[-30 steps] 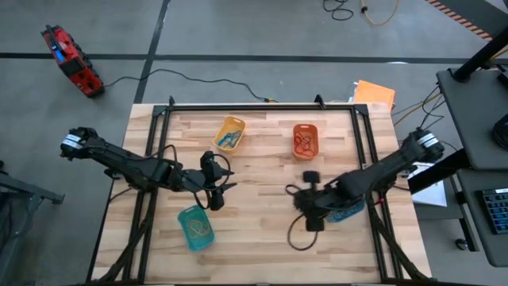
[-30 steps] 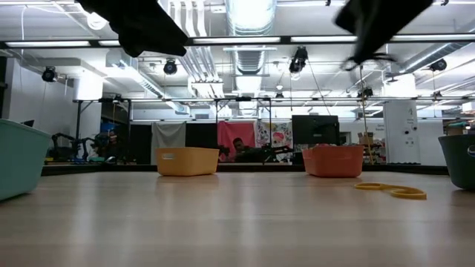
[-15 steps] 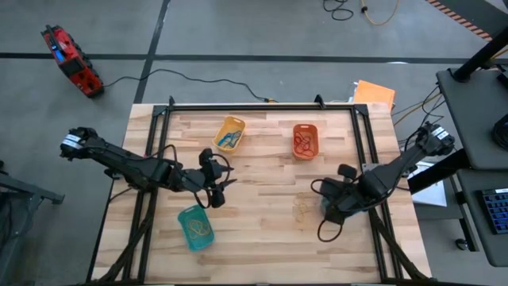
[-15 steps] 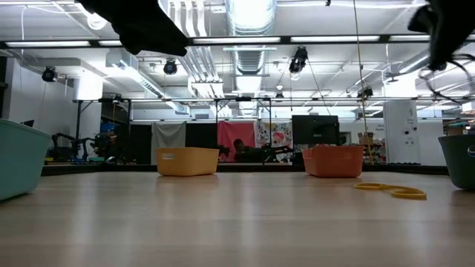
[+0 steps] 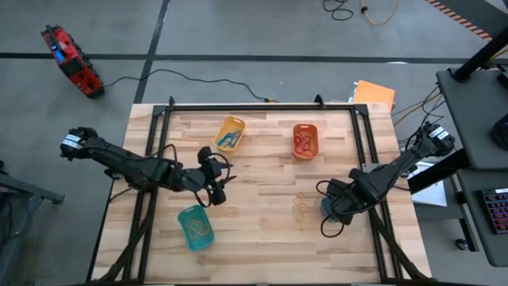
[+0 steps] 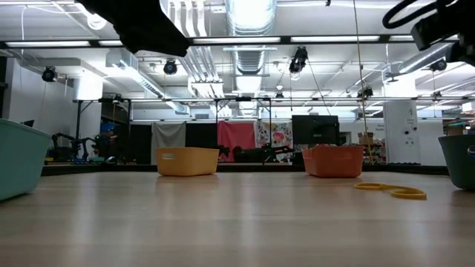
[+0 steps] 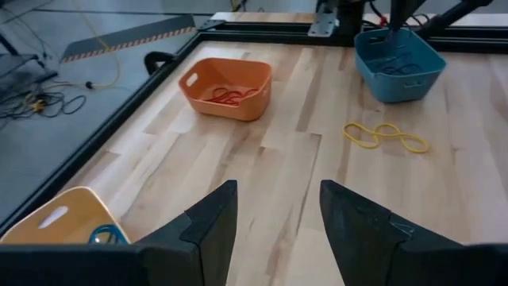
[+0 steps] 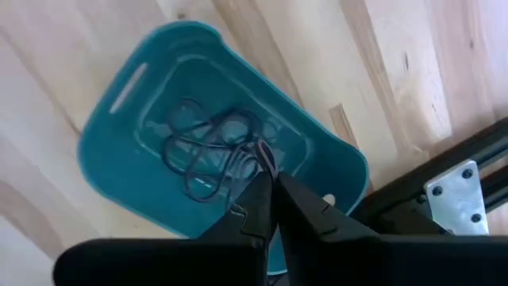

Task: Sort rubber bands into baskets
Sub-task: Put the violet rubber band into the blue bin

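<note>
Rubber bands (image 8: 210, 155) already lie tangled in the blue-teal basket (image 8: 119, 183) directly beneath the right gripper (image 8: 270, 195), whose fingers are pressed together with a dark thin band seemingly caught at their tips, so a release should fall straight in. Farther out, loose yellow bands (image 5: 301, 210) lie on the wood at about nine o'clock from that gripper, long axis running front to back. The left gripper (image 5: 213, 189), fingers spread and empty, hovers well apart at their ten o'clock; the right arm is nearer.

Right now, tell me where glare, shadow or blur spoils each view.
Low view: ceiling lights glare, the arm is a dark silhouette, and the yellow rubber bands stay readable. High view: even light. Left wrist view: near fingers soft-edged. Right wrist view: the blue basket reads clearly, though its dark bands lack contrast.
</note>
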You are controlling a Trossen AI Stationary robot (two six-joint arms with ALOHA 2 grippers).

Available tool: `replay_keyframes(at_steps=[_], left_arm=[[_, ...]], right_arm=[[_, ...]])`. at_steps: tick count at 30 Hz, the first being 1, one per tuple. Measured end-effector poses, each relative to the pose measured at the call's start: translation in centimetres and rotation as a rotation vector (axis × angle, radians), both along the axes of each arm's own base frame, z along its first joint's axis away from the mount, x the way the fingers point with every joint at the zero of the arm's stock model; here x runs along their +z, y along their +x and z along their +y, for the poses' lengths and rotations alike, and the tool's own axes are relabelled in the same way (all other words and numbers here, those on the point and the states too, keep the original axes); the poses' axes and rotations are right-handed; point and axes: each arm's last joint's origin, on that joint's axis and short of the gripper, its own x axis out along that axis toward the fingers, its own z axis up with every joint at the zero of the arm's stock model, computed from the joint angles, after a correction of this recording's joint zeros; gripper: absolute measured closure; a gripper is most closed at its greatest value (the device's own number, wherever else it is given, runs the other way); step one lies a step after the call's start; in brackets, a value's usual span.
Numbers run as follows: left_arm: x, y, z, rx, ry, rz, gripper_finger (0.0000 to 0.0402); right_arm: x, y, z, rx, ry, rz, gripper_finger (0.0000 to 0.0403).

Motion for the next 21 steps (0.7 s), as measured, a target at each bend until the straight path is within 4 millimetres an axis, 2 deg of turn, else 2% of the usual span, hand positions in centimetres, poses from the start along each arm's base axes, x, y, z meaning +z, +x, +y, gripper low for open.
replay_keyframes(at_steps=[8,21], left_arm=[[0.01,0.0,0.02,0.005,0.003,-0.001,0.0237],[0.01,0.0,0.02,0.005,0.003,-0.001,0.0237]], right_arm=[[-0.77,-0.31,-0.21,0.001,-0.017,0.022,0.0391],[-0.85,0.04,-0.07,-0.003,-0.017,-0.025,0.0388]])
